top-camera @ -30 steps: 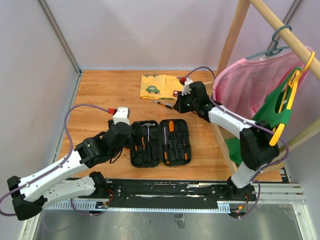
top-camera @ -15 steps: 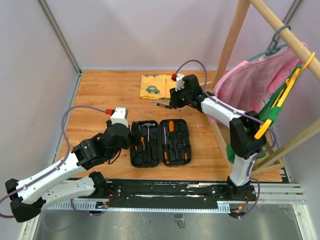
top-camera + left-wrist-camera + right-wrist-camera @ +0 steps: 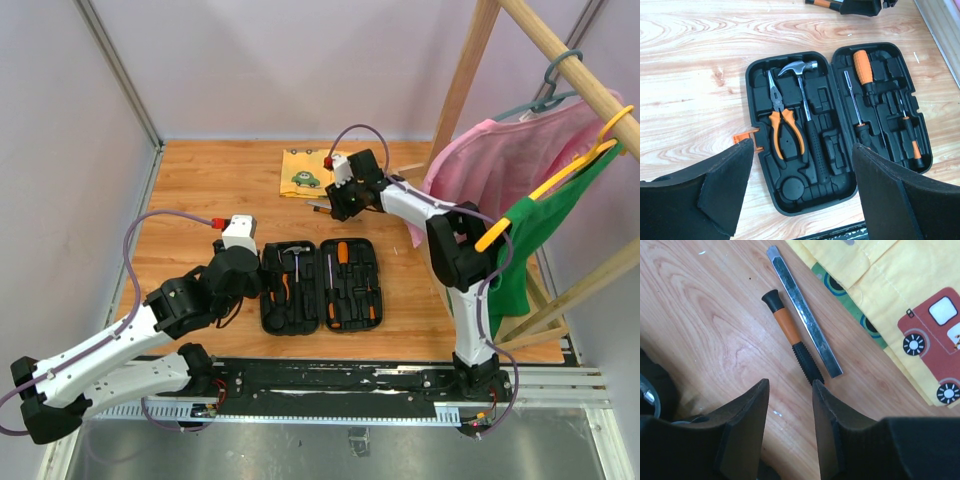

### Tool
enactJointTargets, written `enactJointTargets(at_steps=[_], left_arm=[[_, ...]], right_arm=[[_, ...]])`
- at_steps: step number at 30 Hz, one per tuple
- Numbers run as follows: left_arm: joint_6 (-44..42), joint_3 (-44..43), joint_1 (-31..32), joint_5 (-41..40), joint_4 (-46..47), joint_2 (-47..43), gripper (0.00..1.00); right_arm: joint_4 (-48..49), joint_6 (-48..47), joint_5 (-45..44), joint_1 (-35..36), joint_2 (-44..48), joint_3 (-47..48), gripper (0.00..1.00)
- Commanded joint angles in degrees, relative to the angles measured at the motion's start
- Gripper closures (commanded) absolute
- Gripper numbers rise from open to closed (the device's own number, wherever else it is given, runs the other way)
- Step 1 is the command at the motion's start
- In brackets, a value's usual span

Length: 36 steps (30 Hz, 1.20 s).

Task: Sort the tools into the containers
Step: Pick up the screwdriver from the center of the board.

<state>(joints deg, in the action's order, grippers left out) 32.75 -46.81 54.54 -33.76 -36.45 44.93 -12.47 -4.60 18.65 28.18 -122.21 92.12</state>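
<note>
1. Yellow cloth, printed with cars: lies flat just ahead of the right claw.
2. Wooden tabletop: directly beneath the claw.
3. Wooden clothes rack, hung with a pink garment and a green garment: to the claw's right.

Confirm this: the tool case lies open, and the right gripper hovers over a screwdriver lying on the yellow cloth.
Wrong in one respect. The right wrist view shows the screwdriver lying on the bare wooden table beside the yellow cloth, not on it. The tool case does lie open, and the right gripper does hover over the screwdriver.
</note>
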Motion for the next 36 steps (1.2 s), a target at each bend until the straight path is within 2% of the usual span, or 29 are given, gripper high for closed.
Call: enactJointTargets(at_steps=[1,24,36], left_arm=[[0.0,0.9,-0.1,-0.6,0.8,-0.1,0.16],[-0.3,0.9,-0.1,-0.1,1.1,0.6,0.16],[-0.4,0.9,-0.1,-0.1,1.2,1.0,0.16]], right_arm=[[-1.6,-3.0,0.6,-1.0,-1.7,3.7,0.58],[-6.6,-5.9,-2.4,-1.1,-7.8,7.9,0.60],[-8.2,-9.2,-2.0,-1.0,-8.8,8.0,0.81]])
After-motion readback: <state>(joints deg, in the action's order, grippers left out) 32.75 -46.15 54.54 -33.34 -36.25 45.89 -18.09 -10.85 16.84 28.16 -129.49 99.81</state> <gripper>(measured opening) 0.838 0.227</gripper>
